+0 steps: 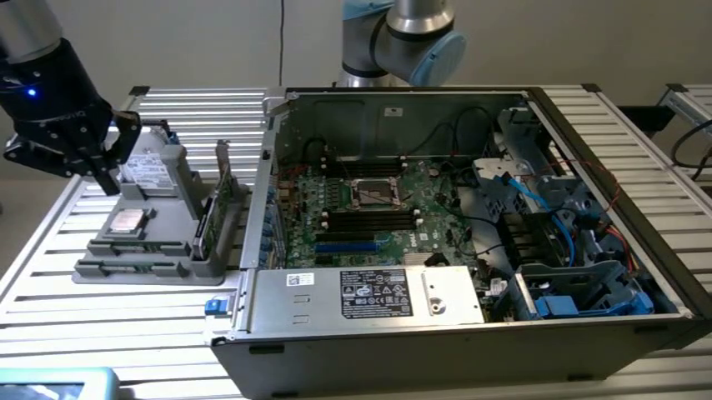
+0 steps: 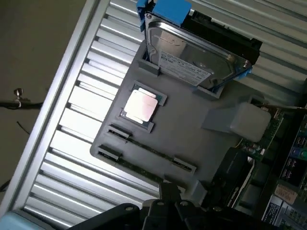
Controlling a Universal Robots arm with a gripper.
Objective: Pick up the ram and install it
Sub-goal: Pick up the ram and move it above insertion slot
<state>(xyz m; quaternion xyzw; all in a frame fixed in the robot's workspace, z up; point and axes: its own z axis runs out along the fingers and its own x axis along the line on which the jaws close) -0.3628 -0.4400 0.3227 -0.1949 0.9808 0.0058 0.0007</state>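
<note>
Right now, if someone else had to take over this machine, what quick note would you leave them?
Gripper: hovers above the gray tray, near the hard drive; nothing seen in it.
Ram: lies in the holders at the tray's front edge, not picked up.
Motherboard slots: black and empty, inside the open computer case.
Done: nothing that shows.
Left: both the pick-up and the install.
</note>
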